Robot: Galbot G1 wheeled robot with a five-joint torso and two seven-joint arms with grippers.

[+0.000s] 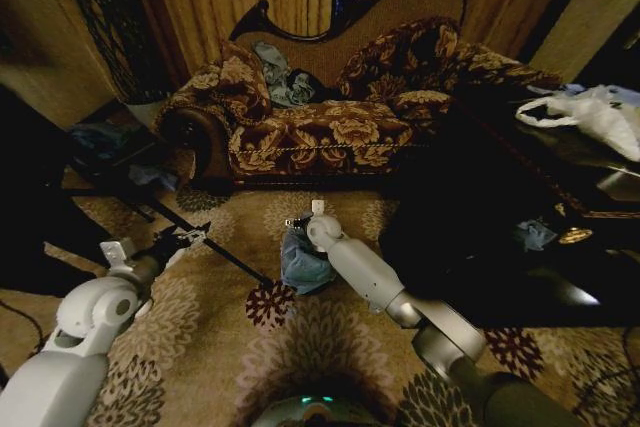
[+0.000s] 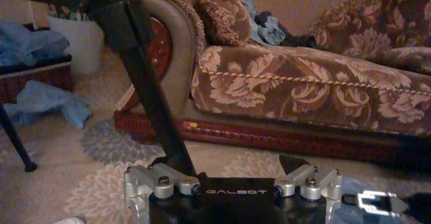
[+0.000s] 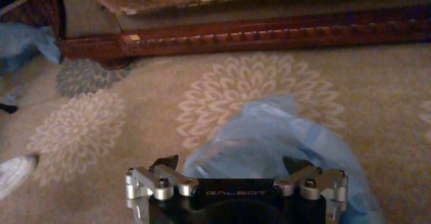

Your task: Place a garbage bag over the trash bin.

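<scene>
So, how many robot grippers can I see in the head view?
2. The left gripper is at the left, above the carpet, fingers open. The right gripper is near the middle, just over the garbage bag, fingers open.

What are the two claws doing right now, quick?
Left gripper: open, holding nothing, over the carpet by the sofa.
Right gripper: open above the garbage bag, not clamped.

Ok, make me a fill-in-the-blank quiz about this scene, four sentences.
1. The left gripper and the right gripper both have their jaws ___.
2. The right gripper hovers over the pale blue garbage ___.
3. Beyond it stands a floral ___.
4. The white plastic bag lies to the robot's ___.
Missing: open; bag; sofa; right.
</scene>
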